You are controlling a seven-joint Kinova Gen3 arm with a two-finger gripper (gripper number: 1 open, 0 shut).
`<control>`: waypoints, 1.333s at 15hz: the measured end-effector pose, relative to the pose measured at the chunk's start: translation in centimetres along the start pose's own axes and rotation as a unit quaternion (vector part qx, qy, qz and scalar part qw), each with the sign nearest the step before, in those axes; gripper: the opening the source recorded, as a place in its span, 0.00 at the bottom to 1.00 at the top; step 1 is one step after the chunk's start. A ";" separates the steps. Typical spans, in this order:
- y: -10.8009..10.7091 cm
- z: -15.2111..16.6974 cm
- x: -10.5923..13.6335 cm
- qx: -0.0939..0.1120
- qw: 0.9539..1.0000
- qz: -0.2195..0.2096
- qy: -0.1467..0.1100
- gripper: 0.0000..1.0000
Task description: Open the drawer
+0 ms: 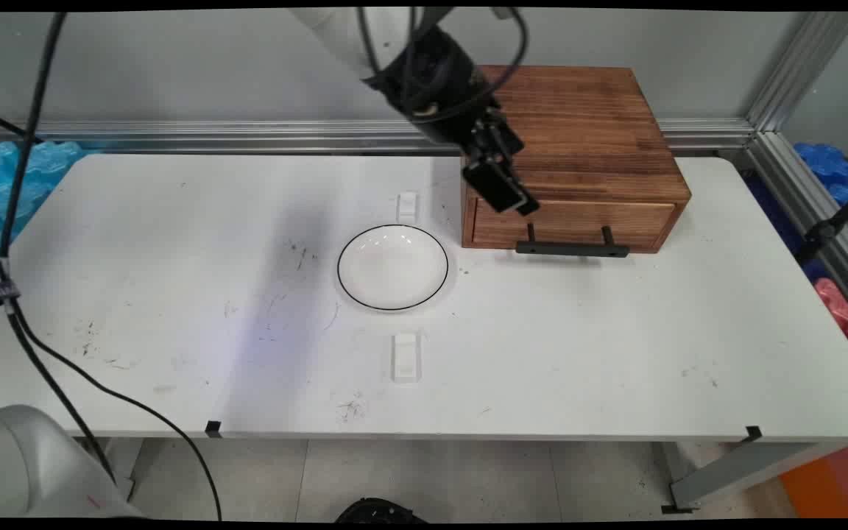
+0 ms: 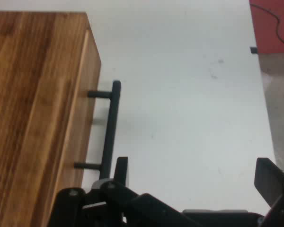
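Observation:
A brown wooden box with one drawer stands at the back of the white table. The drawer front sits flush with the box, and its black bar handle sticks out toward the near side. My gripper hangs open and holds nothing, above the box's front left corner and close to the handle's left end. In the hand view the box fills the left side, and the handle runs just ahead of my left finger. The gripper is spread wide over bare table.
A white plate with a thin black rim lies left of the box, near the table's middle. Two small white blocks are fixed to the table, one behind the plate and one in front of it. Black cables hang at the left.

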 end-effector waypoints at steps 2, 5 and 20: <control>-0.1 0.9 1.4 0.003 1.000 0.005 -0.002 1.00; -0.1 2.2 3.0 0.005 1.000 0.011 -0.008 1.00; -0.2 9.7 3.6 0.017 0.999 0.016 -0.040 1.00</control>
